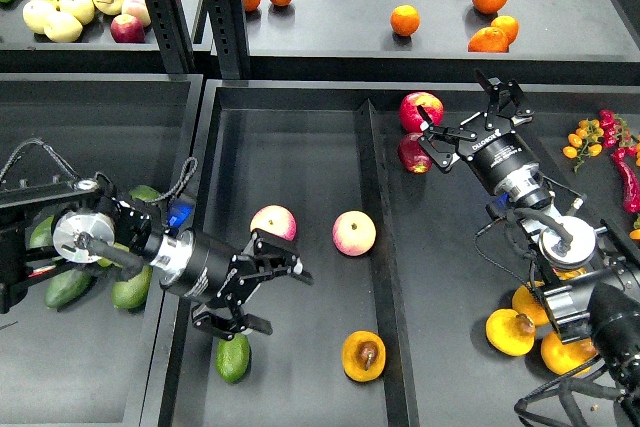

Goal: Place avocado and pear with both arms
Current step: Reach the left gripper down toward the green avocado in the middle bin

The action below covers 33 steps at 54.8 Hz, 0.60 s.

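Bright green and smooth, the avocado (233,358) lies on the dark floor of the middle tray (300,137), near its front left corner. My left gripper (272,290) hangs just above and a little to the right of it. Its fingers (283,259) are spread wide and hold nothing; the lower finger reaches close to the top of the avocado, but I cannot tell if it touches.

The pear (363,355) lies in the same tray, to the right of the avocado and well apart from my left gripper. It is round and orange-yellow, with a dark brown hollow and a short stem turned up toward the camera.

My right gripper (470,112) is over the right tray (440,277), far from the pear. Its fingers are open and empty, and one of them ends just beside two red apples (420,110) at the back of that tray. There is small white writing on the right wrist, but it is too small for me to read.

Two pink-and-yellow apples (354,233) lie in the middle tray behind the pear. Duller green avocados (132,287) lie in the left tray under my left arm.
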Motion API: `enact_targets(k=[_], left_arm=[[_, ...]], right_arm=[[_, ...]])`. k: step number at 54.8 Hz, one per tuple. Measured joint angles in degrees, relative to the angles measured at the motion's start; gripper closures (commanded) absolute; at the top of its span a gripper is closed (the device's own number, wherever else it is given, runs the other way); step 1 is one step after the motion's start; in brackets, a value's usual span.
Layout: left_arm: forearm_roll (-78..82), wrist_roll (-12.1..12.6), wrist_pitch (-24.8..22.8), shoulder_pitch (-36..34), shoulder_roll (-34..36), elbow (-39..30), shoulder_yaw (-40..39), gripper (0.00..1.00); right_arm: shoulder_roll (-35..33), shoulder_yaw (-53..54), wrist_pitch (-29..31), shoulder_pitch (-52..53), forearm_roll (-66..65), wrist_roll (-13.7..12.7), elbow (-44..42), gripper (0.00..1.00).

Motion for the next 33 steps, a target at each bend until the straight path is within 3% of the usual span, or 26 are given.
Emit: enact_targets(k=[13, 33], left_arm=[[7.8, 0.0, 0.0, 1.9, -2.5, 1.8, 3.5, 0.05], [16.9, 0.0, 0.0, 5.5, -7.1, 10.6, 4.3, 0.05]], right_arm=[[0.0, 0.0, 0.0, 0.7, 0.1, 0.0, -0.1, 0.00], [0.0, 0.1, 0.0, 0.3, 0.1, 0.0, 0.4, 0.00]])
